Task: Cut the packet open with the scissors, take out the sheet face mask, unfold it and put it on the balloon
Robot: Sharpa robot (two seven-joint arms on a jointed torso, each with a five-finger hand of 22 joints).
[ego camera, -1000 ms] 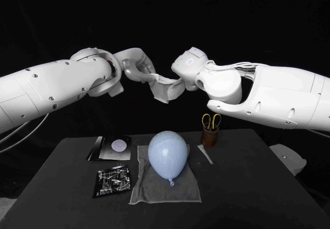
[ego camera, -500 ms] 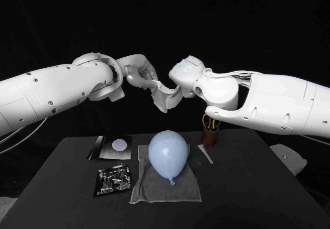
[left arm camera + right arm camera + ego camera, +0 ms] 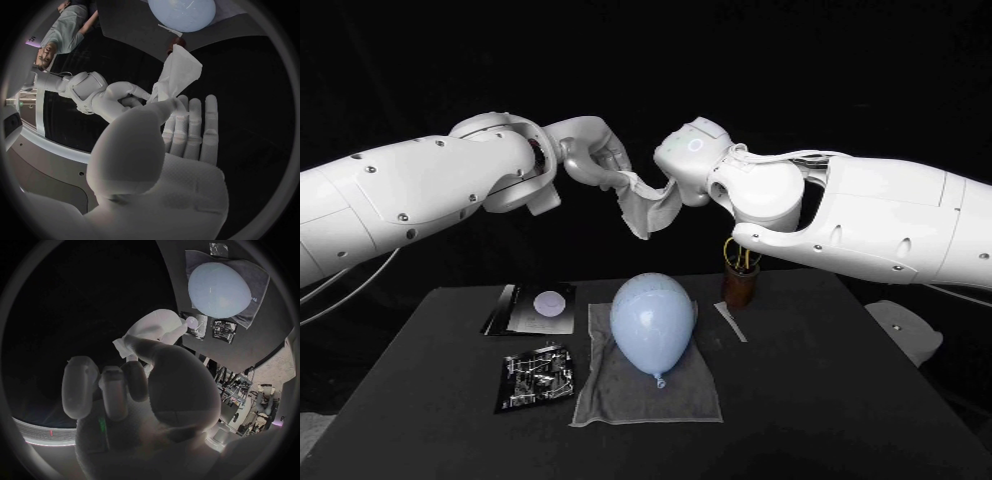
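Nearest you on the worktop (image 3: 848, 420) lay a grey cloth (image 3: 689, 400), with a crinkled black foil piece (image 3: 537, 380) just beside it on the robot's left. The pale blue balloon (image 3: 653, 322) rested on that cloth, knot end towards you. A little further back you had a flat dark packet (image 3: 531, 310) with a pale oval on it, and across the balloon a thin pale strip (image 3: 730, 322). Behind the strip stood a brown holder (image 3: 738, 288); the scissors (image 3: 749, 261) in it were mostly hidden by the right arm. Raised well above the far edge, the left robot hand (image 3: 596, 160) and the right robot hand (image 3: 687, 165) met. Each pinched the sheet face mask (image 3: 646, 208), which hung crumpled between them, high over the balloon and not touching it.
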